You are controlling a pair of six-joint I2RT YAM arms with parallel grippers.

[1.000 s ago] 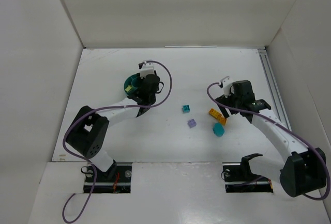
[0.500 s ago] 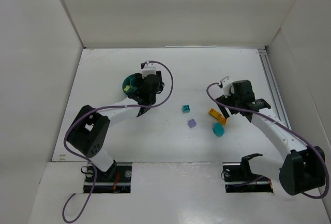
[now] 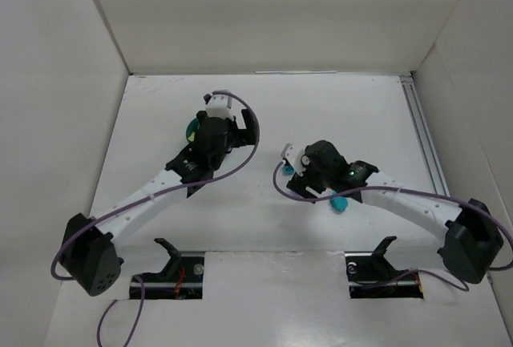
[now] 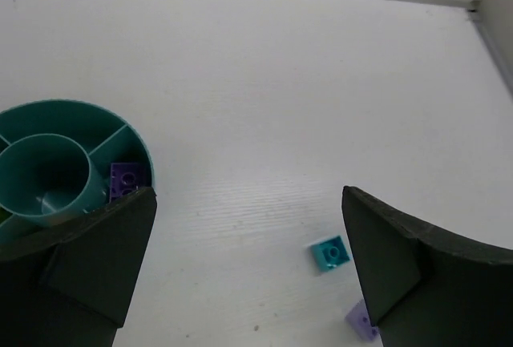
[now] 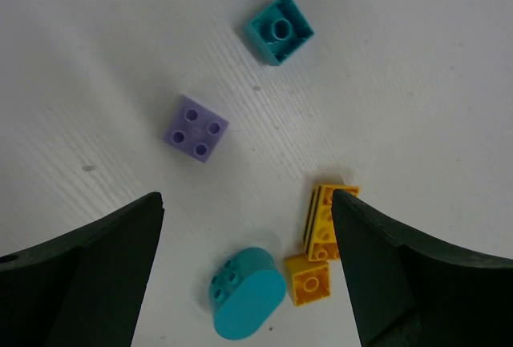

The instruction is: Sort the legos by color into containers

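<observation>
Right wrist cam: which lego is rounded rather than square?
The teal oval piece, lowest in view, beside the orange bricks. The other teal brick and the lilac brick are square.

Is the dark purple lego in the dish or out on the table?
In. The purple lego lies inside the dish, in an outer compartment between the rim and the central ring.

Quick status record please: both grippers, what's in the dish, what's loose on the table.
left gripper: open, empty, by the dish
dish contents: purple brick in one compartment; other compartments partly hidden
right gripper: open, empty, above loose pieces
loose on table: teal brick, lilac brick, teal rounded piece, orange-yellow bricks
</observation>
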